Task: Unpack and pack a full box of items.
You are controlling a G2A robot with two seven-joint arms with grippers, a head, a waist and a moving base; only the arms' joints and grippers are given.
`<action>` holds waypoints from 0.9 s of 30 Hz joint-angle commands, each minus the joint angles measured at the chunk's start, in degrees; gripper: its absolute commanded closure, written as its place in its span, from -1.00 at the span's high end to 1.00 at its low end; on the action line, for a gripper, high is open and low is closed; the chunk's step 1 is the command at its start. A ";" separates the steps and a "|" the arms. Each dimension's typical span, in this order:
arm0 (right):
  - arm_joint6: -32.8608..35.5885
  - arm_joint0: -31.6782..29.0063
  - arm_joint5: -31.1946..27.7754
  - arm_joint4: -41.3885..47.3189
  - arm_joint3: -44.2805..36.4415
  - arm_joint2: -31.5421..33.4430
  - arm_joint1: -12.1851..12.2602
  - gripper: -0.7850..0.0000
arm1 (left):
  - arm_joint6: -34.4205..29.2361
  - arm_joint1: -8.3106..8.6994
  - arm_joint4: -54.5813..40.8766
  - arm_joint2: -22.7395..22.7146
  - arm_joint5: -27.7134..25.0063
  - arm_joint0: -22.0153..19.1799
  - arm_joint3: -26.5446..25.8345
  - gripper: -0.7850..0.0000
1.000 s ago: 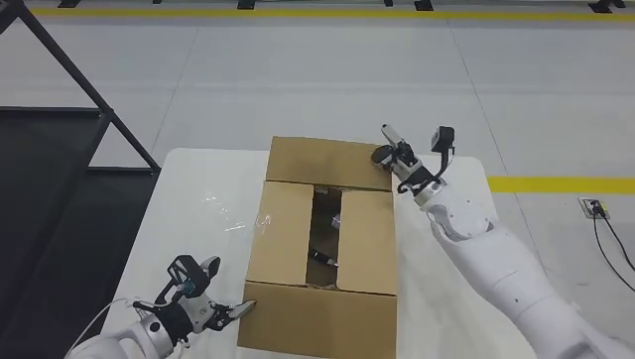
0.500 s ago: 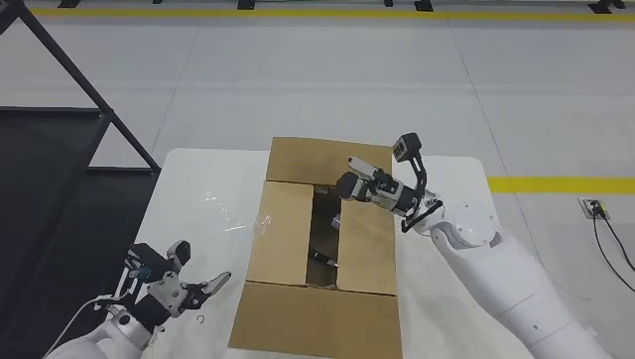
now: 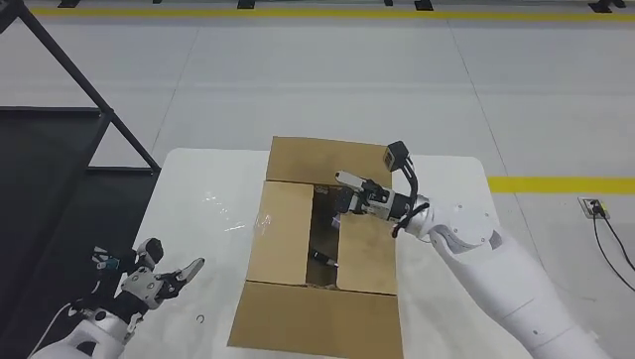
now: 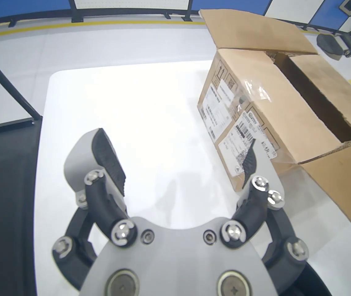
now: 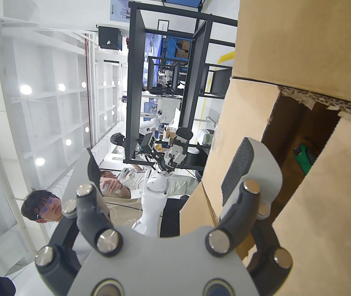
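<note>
Box (image 3: 288, 235) sits mid-frame in the top view on the white table (image 3: 208, 190), and this looks like the opening of the unpacking step. Its far and near flaps are folded outward. The two side flaps (image 3: 367, 250) lie almost flat across the top, with a dark slot between them.

Right gripper (image 3: 342, 180) hovers at the upper end of that slot, just right of centre, with its fingers spread wide and holding nothing. Its wrist view peers into the slot and catches something green (image 5: 302, 152) down inside.

Left gripper (image 3: 179, 275) hangs at the lower left of the frame, near the table's edge and well apart from the box. It too is spread open and empty.

My read is that nothing comes out easily through so narrow a slot. The next move probably calls for hooking a side flap by its inner edge and swinging it outward. Only then does reaching in for the contents make sense, and the box may need steadying while that flap lifts.
</note>
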 commanded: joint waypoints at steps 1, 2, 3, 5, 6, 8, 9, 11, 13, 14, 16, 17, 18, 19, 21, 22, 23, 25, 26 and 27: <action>0.57 -0.45 1.44 -1.01 -0.94 -0.75 -0.26 1.00 | -0.59 0.02 1.20 0.55 0.69 -0.02 -0.02 1.00; 0.61 -0.12 2.56 -1.79 -0.80 -1.24 -0.47 1.00 | -1.27 0.06 2.50 1.15 0.99 -0.16 -0.16 1.00; 0.47 0.20 3.43 -2.26 -0.61 -1.78 -0.75 1.00 | -1.96 0.10 4.02 1.80 1.33 -0.33 -0.32 1.00; 0.39 0.95 4.22 -2.62 -0.05 -2.82 -1.42 1.00 | -2.89 0.14 7.74 3.31 2.66 -0.72 -0.37 1.00; 0.60 1.24 4.15 -2.42 0.35 -3.28 -1.78 1.00 | -3.05 0.12 9.80 4.22 3.77 -1.01 0.00 1.00; 0.98 1.84 3.71 -2.06 1.36 -3.89 -2.42 1.00 | -2.65 0.01 14.56 6.51 6.70 -1.90 0.96 1.00; 1.47 2.07 3.32 -1.71 1.78 -4.11 -2.71 1.00 | -2.33 -0.08 16.84 8.00 8.16 -2.40 1.51 1.00; 2.20 2.47 2.17 -1.41 2.59 -4.31 -3.19 1.00 | -1.11 -0.33 20.90 10.87 11.57 -3.60 2.78 1.00; 2.61 2.52 0.95 -1.35 3.13 -4.29 -3.53 1.00 | 0.30 -0.65 24.14 13.92 14.60 -4.83 4.35 1.00; 2.72 2.48 0.44 -1.31 3.28 -4.16 -3.66 1.00 | 0.85 -0.82 25.55 15.26 16.41 -5.63 5.37 1.00; 3.06 2.27 -0.35 -1.31 3.45 -3.79 -3.81 1.00 | 2.05 -1.18 29.47 18.31 19.90 -7.50 7.63 1.00; 3.16 2.13 -0.56 -1.37 3.45 -3.57 -3.86 1.00 | 2.76 -1.40 31.30 19.74 22.00 -8.60 8.98 1.00; 3.27 1.94 -0.82 -1.51 3.36 -3.36 -3.89 1.00 | 3.35 -1.64 32.62 21.31 23.57 -9.70 10.32 1.00; 3.40 1.70 -0.98 -1.62 3.22 -3.14 -3.91 1.00 | 3.99 -1.90 33.16 22.62 25.14 -10.87 11.57 1.00; 3.65 1.21 -1.19 -1.92 2.85 -2.64 -3.91 1.00 | 4.85 -2.41 34.58 25.00 28.20 -13.17 13.87 1.00; 3.66 0.95 -1.30 -2.18 2.67 -2.33 -3.88 1.00 | 5.33 -2.71 34.93 26.25 29.73 -14.33 15.32 1.00; 3.67 0.67 -1.39 -2.45 2.51 -1.98 -3.83 1.00 | 6.09 -3.01 35.59 27.37 31.45 -15.61 16.84 1.00; 3.72 -0.07 -1.89 -2.96 1.96 -1.14 -3.67 1.00 | 7.41 -3.65 37.09 29.91 34.74 -17.93 19.91 1.00; 3.75 -0.50 -2.06 -3.25 1.63 -0.70 -3.57 1.00 | 8.02 -3.97 37.62 31.06 36.10 -18.96 21.23 1.00; 3.71 -0.98 -2.15 -3.54 1.24 -0.26 -3.46 1.00 | 8.16 -4.24 38.24 32.23 36.69 -19.89 22.51 1.00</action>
